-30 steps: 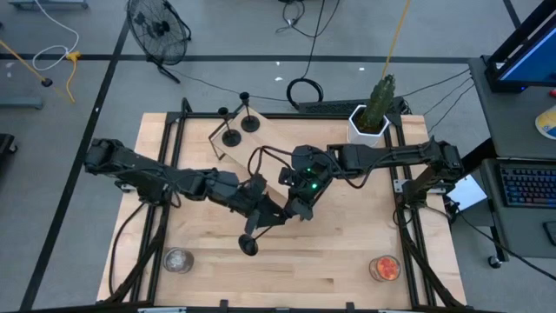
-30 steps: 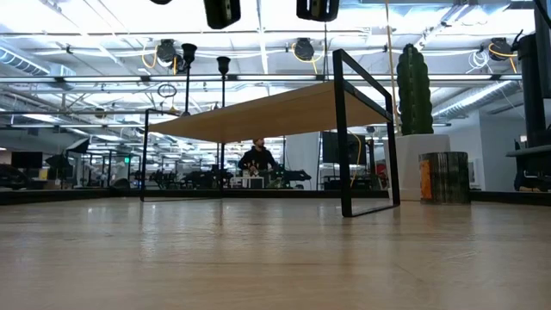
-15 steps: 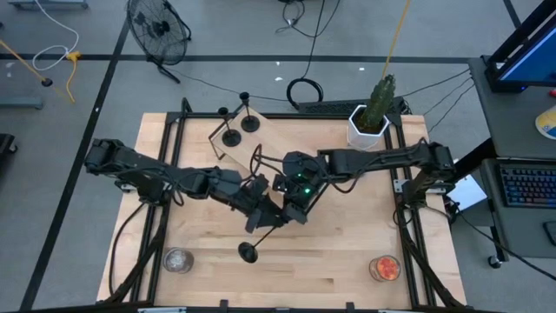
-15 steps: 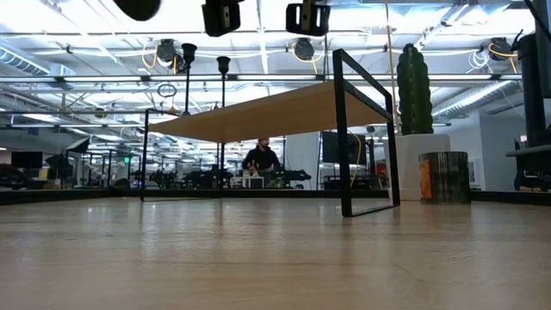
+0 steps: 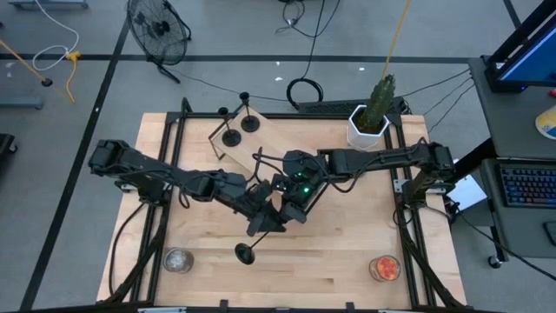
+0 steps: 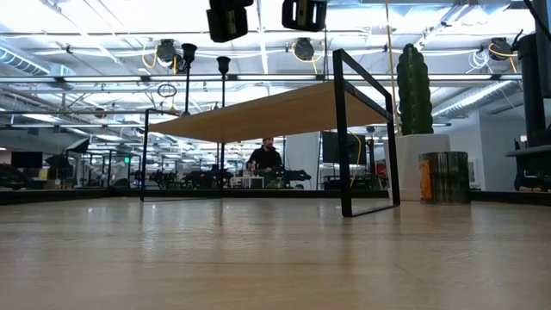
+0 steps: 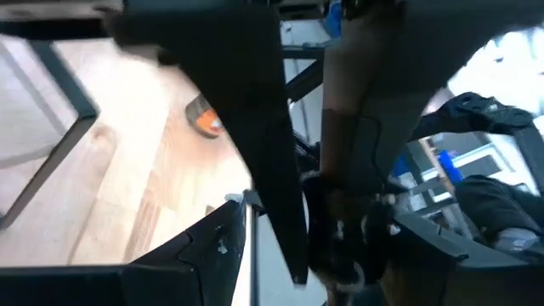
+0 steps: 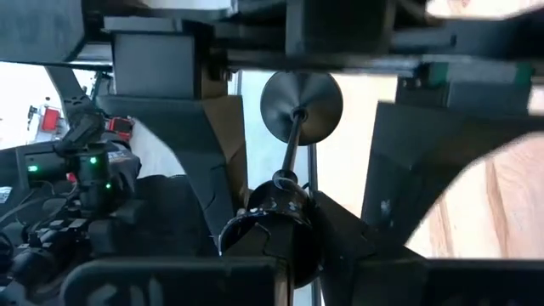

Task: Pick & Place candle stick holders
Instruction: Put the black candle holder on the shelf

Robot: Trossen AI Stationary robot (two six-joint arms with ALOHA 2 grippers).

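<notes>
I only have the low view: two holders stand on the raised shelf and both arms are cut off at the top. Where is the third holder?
Observer: The right wrist view shows the right pincer shut on the third candle stick holder at its cup end, with the disc base pointing away.
Operator: Is it over the shelf or the table?
Observer: In the high view it hangs tilted above the bare table, clear of the shelf.
Operator: And the left arm?
Observer: The left pincer sits close beside the right one at mid-table, jaws open.
</notes>
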